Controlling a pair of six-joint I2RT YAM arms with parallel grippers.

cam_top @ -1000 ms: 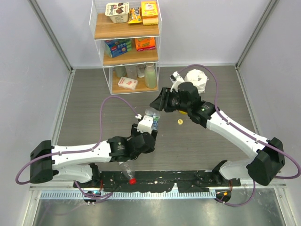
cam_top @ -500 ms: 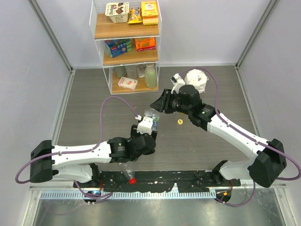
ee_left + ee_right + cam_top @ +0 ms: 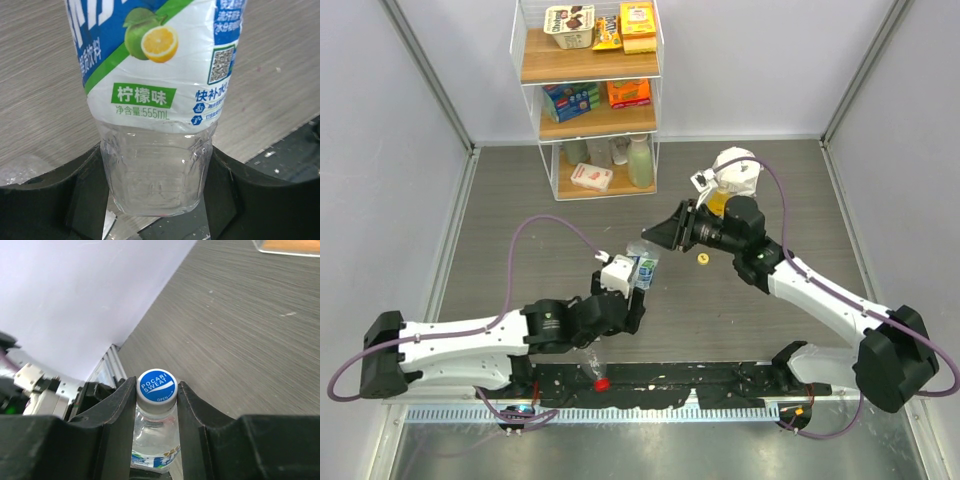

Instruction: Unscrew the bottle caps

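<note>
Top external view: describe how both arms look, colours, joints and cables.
The left arm and right arm match: white links, bulky black joints and bases. A purple cable loops along each. The fingers are matte black, broad and curved; a white block sits at the left wrist.

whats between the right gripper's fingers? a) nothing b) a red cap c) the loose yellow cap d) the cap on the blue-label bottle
d: the right wrist view shows the right gripper closed on both sides of the cap on the blue-label bottle, which the left gripper holds by its base.
</note>
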